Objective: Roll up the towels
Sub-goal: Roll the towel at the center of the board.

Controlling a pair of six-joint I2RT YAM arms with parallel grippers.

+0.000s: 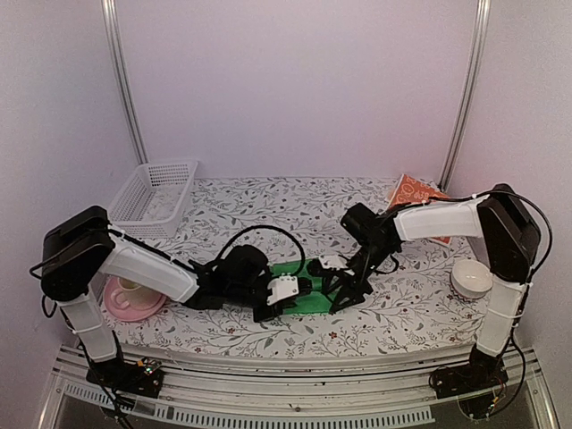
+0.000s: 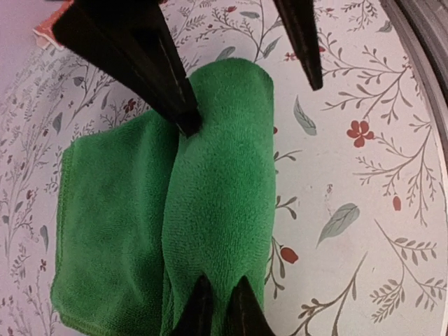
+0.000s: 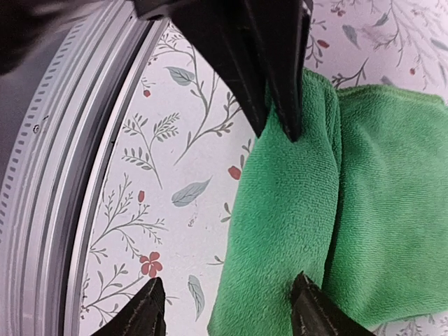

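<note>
The green towel lies near the table's front middle, its near side rolled into a thick tube and the rest lying flat. My left gripper is shut, pinching one end of the roll. At the roll's other end my right gripper stands open: one fingertip rests on the roll, the other hangs over the bare tablecloth. The orange-red patterned towel lies at the back right, away from both grippers.
A white slotted basket stands at the back left. A pink plate with a cup sits front left, and a white bowl front right. The metal front rail runs close beside the roll.
</note>
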